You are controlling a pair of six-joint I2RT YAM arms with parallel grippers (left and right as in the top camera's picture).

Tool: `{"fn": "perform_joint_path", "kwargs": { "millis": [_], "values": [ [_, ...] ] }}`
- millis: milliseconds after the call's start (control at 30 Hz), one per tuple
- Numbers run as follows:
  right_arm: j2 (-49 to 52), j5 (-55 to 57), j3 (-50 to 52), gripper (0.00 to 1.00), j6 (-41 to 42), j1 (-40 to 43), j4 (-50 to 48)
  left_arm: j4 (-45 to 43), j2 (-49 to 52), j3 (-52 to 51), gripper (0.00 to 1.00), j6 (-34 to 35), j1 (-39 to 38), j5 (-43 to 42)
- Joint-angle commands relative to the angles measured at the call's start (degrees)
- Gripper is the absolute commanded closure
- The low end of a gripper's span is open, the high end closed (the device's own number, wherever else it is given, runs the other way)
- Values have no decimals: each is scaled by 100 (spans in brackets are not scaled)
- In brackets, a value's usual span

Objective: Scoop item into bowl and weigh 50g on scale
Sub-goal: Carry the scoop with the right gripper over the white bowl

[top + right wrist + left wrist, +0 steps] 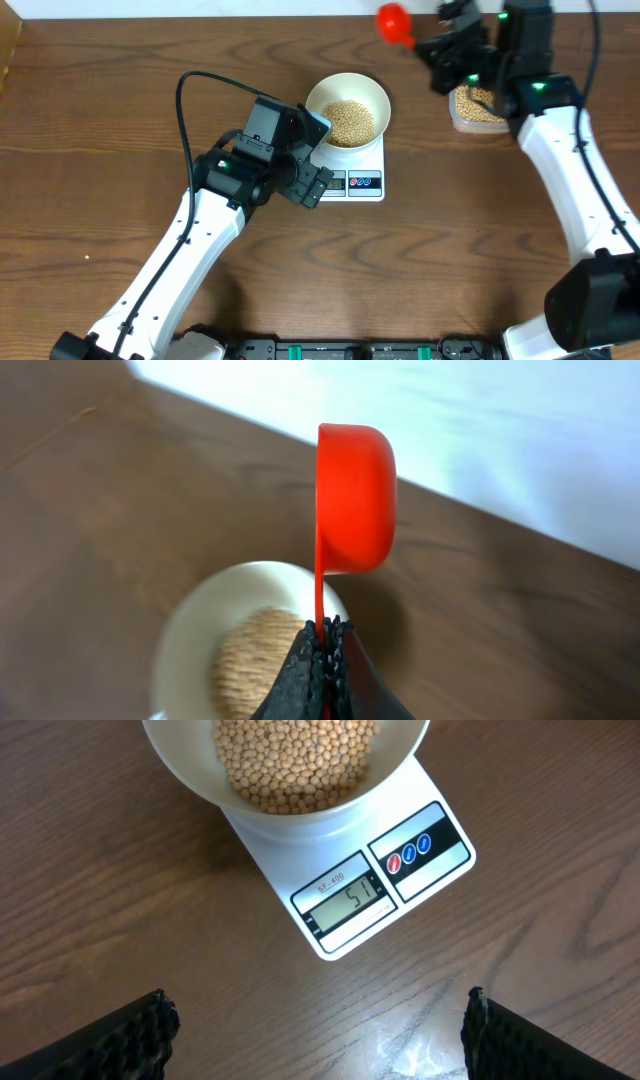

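The cream-white bowl (347, 100) holds a heap of tan beans (350, 121) and stands on the white scale (362, 183). In the left wrist view the scale's display (345, 900) reads 51, with the bowl (290, 810) and beans (295, 755) above it. My left gripper (318, 1025) is open and empty over bare table, just in front of the scale. My right gripper (325, 645) is shut on the handle of a red scoop (353, 500) and holds it high at the back right (394, 20), above and right of the bowl (190, 650).
A clear plastic tub (476, 108) with more beans stands at the back right, partly under my right arm. The table's far edge meets a white wall just behind it.
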State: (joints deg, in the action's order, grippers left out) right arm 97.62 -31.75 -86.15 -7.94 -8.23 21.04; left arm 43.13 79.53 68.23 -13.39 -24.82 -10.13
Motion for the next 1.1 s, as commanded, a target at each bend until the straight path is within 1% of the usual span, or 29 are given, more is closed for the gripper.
{"fn": "perform_joint_path", "kwargs": {
  "millis": [0,133,300,433,567,667,1067],
  "values": [
    [271,-70,-90,99,-168,-485,59,9,35,13,7,-9,4,55],
    [409,9,-81,99,-203,-706,83,9,35,13,7,-9,4,55],
    [466,59,-74,99,-929,-848,577,9,35,13,7,-9,4,55],
    [472,317,-70,99,-1458,-990,1019,9,35,13,7,-9,4,55],
    [529,507,42,99,-1775,-1113,1071,9,35,13,7,-9,4,55],
    [675,743,68,99,-1788,-1187,1099,9,35,13,7,-9,4,55],
    [1202,1062,72,99,-1897,-1211,1067,9,35,13,7,-9,4,55]
  ]
}}
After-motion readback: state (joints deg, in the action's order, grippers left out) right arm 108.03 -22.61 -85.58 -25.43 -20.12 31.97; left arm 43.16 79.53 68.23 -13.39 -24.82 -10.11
